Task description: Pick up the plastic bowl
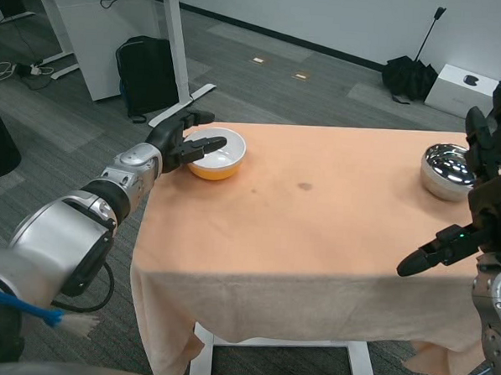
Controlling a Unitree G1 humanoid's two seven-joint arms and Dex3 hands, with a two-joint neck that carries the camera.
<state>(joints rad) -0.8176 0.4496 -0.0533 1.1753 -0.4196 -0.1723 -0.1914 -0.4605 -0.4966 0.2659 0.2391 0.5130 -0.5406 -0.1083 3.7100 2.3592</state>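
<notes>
The plastic bowl (214,154), orange outside and white within, sits at the far left corner of the table (315,233), on the peach cloth that covers it. My left hand (180,140) is at the bowl's near-left rim: one of my fingers (204,144) lies across the rim and into the white hollow, while the others reach round behind the rim on the outer side. So the fingers are partly spread, straddling the wall of the bowl and touching it. I cannot tell whether they press hard enough to count as a real grip, and the bowl looks to rest on the cloth, not raised.

I judge this to be the grasping step, with the lift not yet made. The next move calls for closing the inner finger against the outer ones so the rim is pinched firmly, then raising the bowl straight up without tipping it off the table's edge, which is close by.

My right hand (476,208) hangs well apart on the right, fingers loosely apart and holding nothing, just this side of a shiny steel bowl (447,171) that stands near the far right edge.
</notes>
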